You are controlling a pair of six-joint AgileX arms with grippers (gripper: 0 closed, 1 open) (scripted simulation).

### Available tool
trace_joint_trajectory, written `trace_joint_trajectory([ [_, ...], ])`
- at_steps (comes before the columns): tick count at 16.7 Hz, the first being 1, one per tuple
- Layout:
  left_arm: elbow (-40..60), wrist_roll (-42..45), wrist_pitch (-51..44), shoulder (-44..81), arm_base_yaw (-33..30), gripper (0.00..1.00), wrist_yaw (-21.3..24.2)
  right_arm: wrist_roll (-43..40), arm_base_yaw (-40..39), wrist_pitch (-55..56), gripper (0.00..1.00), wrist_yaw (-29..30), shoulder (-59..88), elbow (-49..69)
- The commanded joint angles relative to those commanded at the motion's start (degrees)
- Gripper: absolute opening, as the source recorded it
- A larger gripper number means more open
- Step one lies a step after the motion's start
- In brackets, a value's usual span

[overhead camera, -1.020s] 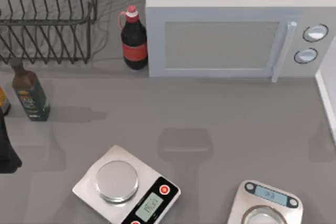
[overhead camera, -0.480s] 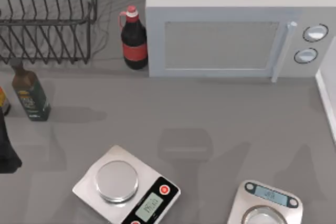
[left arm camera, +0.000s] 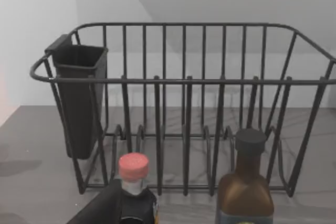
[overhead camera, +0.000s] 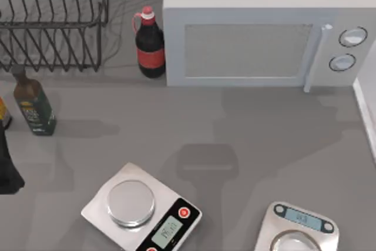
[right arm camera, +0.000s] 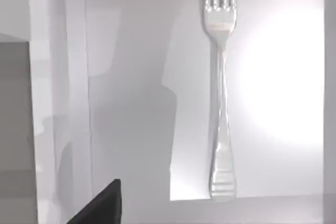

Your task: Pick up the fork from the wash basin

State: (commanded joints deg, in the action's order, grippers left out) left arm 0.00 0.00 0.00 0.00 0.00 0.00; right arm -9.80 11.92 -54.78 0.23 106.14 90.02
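Note:
The fork (right arm camera: 220, 87) is slim and shiny silver. It lies flat on the white floor of the wash basin (right arm camera: 283, 145) in the right wrist view, tines pointing away and handle nearer. The camera of my right arm looks down on it from above, and a dark piece of my right gripper (right arm camera: 100, 203) shows at the frame's edge, well apart from the fork. The basin's white rim (overhead camera: 367, 116) runs along the right side of the top view. My left arm (overhead camera: 6, 166) sits at the table's left edge, facing the dish rack.
A black wire dish rack (overhead camera: 53, 22) stands at the back left, with a cola bottle (overhead camera: 150, 42) and a microwave (overhead camera: 264, 27) beside it. Two dark bottles (overhead camera: 34, 104) stand at the left. Two scales (overhead camera: 141, 211) (overhead camera: 296, 230) sit near the front.
The arm shadows on the counter have shifted left and toward the microwave. No object on the table has moved.

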Motion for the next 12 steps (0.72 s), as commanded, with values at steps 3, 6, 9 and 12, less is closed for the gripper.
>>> trace_joint_trajectory([
  [3,0.0,0.0,0.0,0.0,0.0,1.0,0.0,-1.49,1.25,-6.96,1.0,0.03,13.38,11.72],
  [6,0.0,0.0,0.0,0.0,0.0,1.0,0.0,-2.69,2.13,-12.22,1.0,0.05,23.32,20.64],
  [9,0.0,0.0,0.0,0.0,0.0,1.0,0.0,-3.43,2.61,-15.32,1.0,0.05,29.08,25.94],
  [12,0.0,0.0,0.0,0.0,0.0,1.0,0.0,-3.58,2.69,-15.89,1.0,0.05,30.13,26.93],
])
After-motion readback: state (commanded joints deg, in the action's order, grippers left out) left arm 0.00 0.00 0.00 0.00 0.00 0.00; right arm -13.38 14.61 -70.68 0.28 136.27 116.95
